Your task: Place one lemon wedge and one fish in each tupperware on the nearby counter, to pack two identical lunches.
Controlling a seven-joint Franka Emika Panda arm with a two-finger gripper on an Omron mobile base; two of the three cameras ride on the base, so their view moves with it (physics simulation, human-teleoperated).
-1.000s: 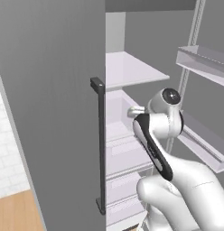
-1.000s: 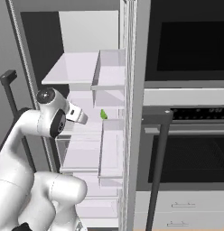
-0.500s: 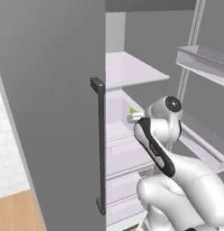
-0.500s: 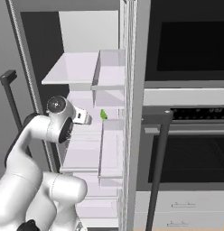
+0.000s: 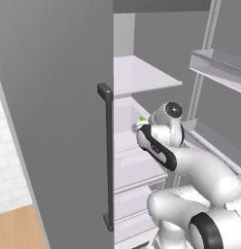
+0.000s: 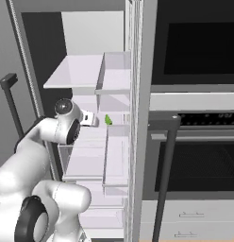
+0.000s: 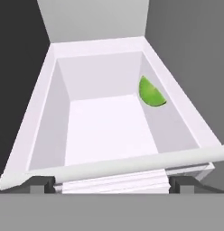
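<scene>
A bright green lemon wedge (image 7: 151, 92) leans against the right wall of a white fridge bin (image 7: 49, 113). It also shows as a small green spot, just right of my hand in the right base view and just beyond it in the left. My gripper (image 7: 114, 185) hovers over the bin's near rim, open wide with nothing between its fingertips (image 7: 44, 186). In the base views the gripper (image 6: 94, 119) reaches into the open fridge at mid height. The fish, the tupperware and the counter are out of view.
The open fridge door (image 5: 54, 121) with its dark vertical handle (image 5: 108, 155) stands close on the left. Glass shelves (image 6: 74, 71) sit above the bin, and door racks (image 5: 222, 65) jut out on the right. An oven (image 6: 194, 160) with a long handle is beside the fridge.
My hand has sunk a little and pushed further into the fridge, closer to the green wedge. The jaws stayed open.
</scene>
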